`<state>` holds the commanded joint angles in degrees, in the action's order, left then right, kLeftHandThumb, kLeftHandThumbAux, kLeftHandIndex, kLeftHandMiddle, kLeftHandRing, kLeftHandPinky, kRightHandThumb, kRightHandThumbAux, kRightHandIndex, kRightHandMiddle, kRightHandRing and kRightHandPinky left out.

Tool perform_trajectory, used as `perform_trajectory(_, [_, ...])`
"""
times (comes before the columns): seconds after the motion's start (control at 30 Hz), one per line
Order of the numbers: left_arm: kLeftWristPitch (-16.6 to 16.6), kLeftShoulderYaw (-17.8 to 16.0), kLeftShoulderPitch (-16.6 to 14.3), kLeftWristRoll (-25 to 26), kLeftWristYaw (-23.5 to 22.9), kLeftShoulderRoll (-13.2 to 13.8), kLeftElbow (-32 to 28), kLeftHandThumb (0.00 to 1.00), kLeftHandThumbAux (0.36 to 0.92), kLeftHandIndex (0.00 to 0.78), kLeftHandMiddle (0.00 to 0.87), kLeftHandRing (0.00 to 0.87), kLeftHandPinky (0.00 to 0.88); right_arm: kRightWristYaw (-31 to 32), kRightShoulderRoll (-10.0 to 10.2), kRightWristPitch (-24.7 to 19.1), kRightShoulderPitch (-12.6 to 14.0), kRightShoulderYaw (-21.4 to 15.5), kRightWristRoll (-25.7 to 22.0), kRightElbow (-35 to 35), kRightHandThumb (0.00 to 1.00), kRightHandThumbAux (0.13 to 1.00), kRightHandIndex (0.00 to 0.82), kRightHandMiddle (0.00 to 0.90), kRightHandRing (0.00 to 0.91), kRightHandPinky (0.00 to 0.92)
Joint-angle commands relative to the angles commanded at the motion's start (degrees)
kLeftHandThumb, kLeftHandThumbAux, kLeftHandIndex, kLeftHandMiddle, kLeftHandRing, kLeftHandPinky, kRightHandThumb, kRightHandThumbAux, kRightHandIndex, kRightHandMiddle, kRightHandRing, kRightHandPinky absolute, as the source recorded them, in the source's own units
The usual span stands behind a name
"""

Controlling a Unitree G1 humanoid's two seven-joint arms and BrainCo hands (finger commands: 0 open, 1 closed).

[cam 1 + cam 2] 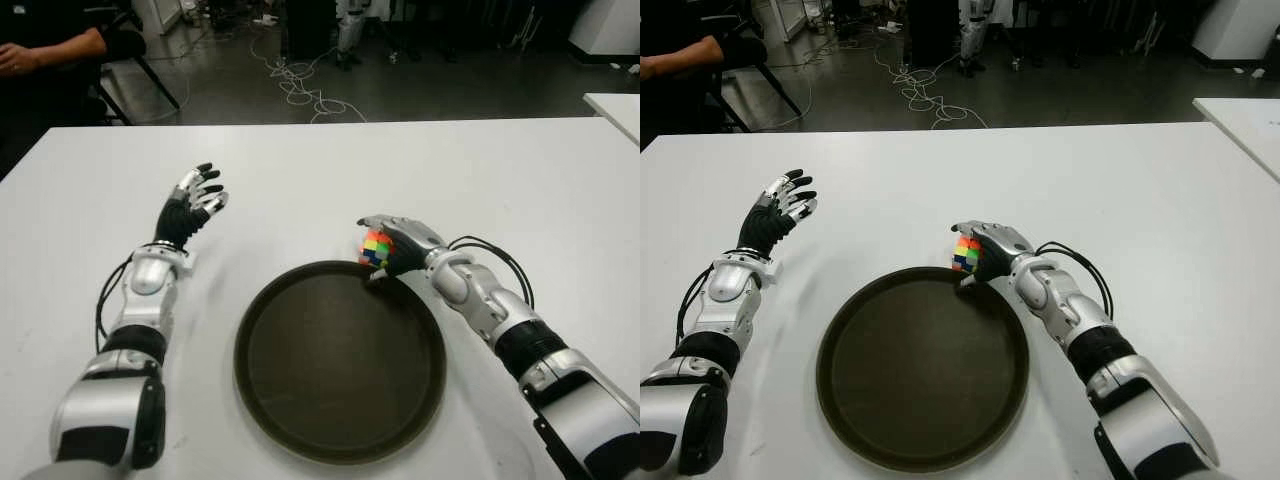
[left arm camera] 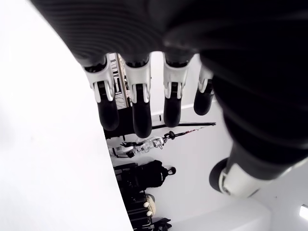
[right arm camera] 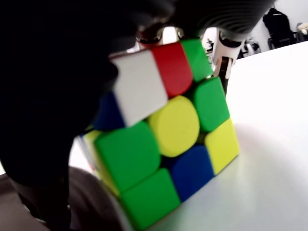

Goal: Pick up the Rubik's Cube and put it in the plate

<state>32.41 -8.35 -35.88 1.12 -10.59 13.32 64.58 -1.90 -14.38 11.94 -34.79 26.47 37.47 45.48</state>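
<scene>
Rubik's Cube point(image 1: 376, 247) glossy, gripped by right hand point(image 1: 400, 243) at round dark plate point(image 1: 340, 440) rim, left hand point(image 1: 193, 205) splayed, empty

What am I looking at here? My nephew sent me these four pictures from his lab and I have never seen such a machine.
This is a humanoid robot seen from its own cameras. The two wide pictures come from a stereo camera in its head, looking down at a white table; they show the same scene from slightly different spots. The two close-ups come from cameras on its wrists.

On the table lies a round dark plate. The right hand has its fingers closed around a Rubik's Cube, at the plate's far right rim; the right wrist view shows the cube filling the frame. Whether the cube touches the table cannot be told.

The left hand shows to the left of the plate, fingers spread, holding nothing. A person's arm shows beyond the table.
</scene>
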Motion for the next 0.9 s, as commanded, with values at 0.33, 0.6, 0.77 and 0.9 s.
perform_trajectory(0.33, [0.0, 0.2, 0.1, -0.1, 0.1, 0.1, -0.2, 0.226, 0.683, 0.099, 0.165, 0.173, 0.188, -0.3, 0.3, -0.2, -0.8, 0.2, 0.0, 1.9, 0.0, 0.795, 0.185, 0.195, 0.209, 0.229])
perform_trajectory(0.6, [-0.4, 0.2, 0.1, -0.1, 0.1, 0.0, -0.3, 0.238, 0.679, 0.102, 0.166, 0.174, 0.193, -0.1, 0.7, -1.6, -1.3, 0.3, 0.1, 2.9, 0.0, 0.797, 0.197, 0.203, 0.21, 0.206])
perform_trajectory(0.77, [-0.8, 0.0, 0.1, 0.1, 0.0, 0.0, -0.2, 0.25, 0.681, 0.104, 0.166, 0.171, 0.194, 0.0, 0.8, -2.3, -1.5, 0.2, -0.1, 3.2, 0.0, 0.796, 0.191, 0.189, 0.189, 0.173])
perform_trajectory(0.9, [-0.7, 0.0, 0.2, 0.2, 0.1, 0.0, -0.4, 0.251, 0.686, 0.105, 0.171, 0.174, 0.2, 0.3, 0.9, -3.1, -1.4, 0.1, -0.2, 2.7, 0.0, 0.807, 0.184, 0.181, 0.179, 0.163])
